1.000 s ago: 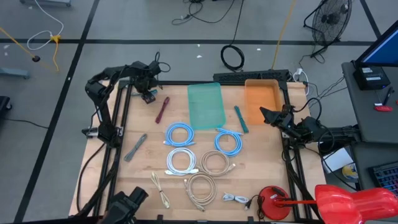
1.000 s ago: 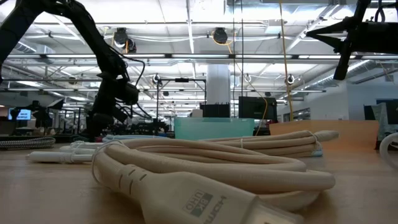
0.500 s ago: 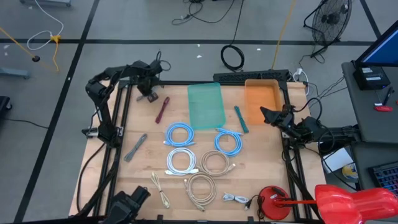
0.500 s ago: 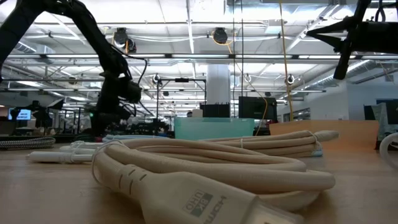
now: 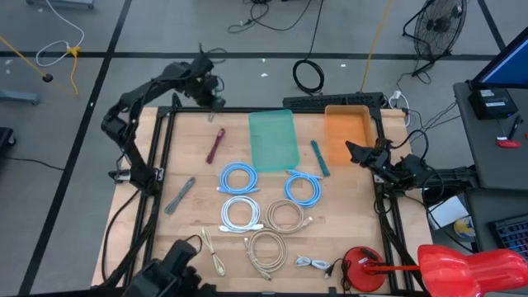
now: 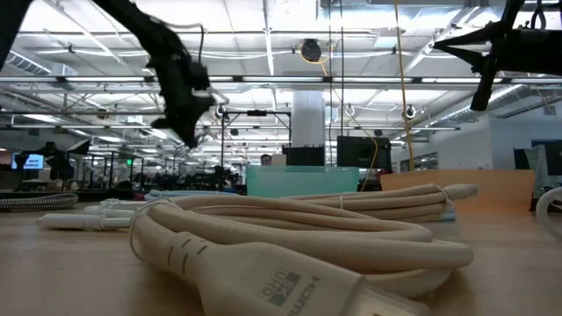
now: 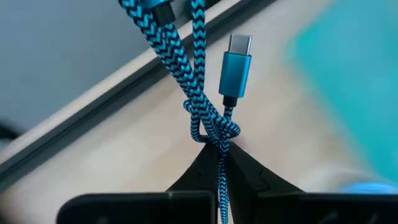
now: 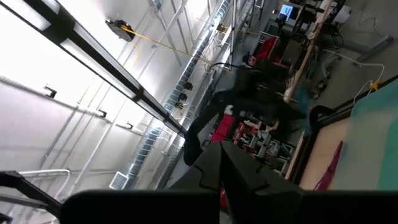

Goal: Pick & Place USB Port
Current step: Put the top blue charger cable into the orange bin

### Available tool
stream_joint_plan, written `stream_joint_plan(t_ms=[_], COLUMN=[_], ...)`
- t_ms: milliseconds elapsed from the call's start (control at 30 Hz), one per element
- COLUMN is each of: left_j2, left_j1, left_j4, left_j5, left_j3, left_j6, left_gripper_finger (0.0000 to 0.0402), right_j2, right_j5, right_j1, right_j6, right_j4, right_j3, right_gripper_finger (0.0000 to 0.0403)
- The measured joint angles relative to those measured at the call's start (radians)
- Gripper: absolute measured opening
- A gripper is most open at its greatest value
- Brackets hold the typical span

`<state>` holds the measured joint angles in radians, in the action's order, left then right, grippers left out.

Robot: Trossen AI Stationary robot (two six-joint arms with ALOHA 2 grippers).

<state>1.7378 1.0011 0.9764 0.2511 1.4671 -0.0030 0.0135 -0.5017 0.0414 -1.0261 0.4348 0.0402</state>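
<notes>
USB cable (image 7: 205, 118): blue-and-black braided, knotted loop, pinched in the left claw (image 7: 222, 158). Its blue USB-C plug (image 7: 236, 65) hangs free, above the tabletop's (image 5: 186, 157) far-left edge.

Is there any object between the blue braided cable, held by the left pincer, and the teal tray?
Nothing visible is between them. The left pincer, shut on the blue braided cable, hangs over the table's far left edge. The teal tray lies to its right, across bare wood.
</notes>
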Motion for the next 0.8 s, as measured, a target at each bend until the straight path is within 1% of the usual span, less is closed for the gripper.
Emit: stream_joint_plan(t_ms=[167, 233, 300, 400, 500, 567, 633, 700, 800], left_j2=[-0.107, -0.145, -0.17, -0.183, -0.179, -0.161, -0.143, -0.12, -0.088], left_j1=[-0.076, -0.132, -0.205, -0.339, -0.467, -0.54, -0.586, -0.62, -0.648], left_j4=[-0.088, -0.125, -0.186, -0.311, -0.478, -0.612, -0.701, -0.807, -0.88], left_j5=[0.204, 0.271, 0.314, 0.343, 0.354, 0.358, 0.358, 0.357, 0.361], left_j3=[0.017, 0.017, 0.017, 0.017, 0.017, 0.018, 0.018, 0.018, 0.018], left_j6=[-0.111, -0.162, -0.214, -0.308, -0.417, -0.486, -0.551, -0.605, -0.65], left_gripper_finger=[0.0008, 0.0008, 0.0008, 0.0008, 0.0008, 0.0008, 0.0008, 0.0008, 0.0008], right_j2=[0.0, 0.0, 0.003, 0.026, 0.078, 0.132, 0.201, 0.281, 0.415], right_j5=[-0.017, -0.026, -0.035, -0.053, -0.075, -0.075, -0.073, -0.067, -0.028], right_j1=[0.0, 0.0, 0.0, 0.0, 0.0, 0.0, 0.0, 0.0, -0.002], right_j6=[0.019, 0.016, 0.019, 0.027, 0.03, 0.025, 0.031, 0.036, 0.041], right_j4=[0.01, 0.014, 0.043, 0.108, 0.16, 0.155, 0.142, 0.165, 0.215], right_j3=[0.0, 0.0, 0.0, 0.0, 0.011, 0.033, 0.055, 0.095, 0.155], right_gripper_finger=[0.0034, 0.0054, 0.0077, 0.0117, 0.0159, 0.0187, 0.0215, 0.024, 0.0268])
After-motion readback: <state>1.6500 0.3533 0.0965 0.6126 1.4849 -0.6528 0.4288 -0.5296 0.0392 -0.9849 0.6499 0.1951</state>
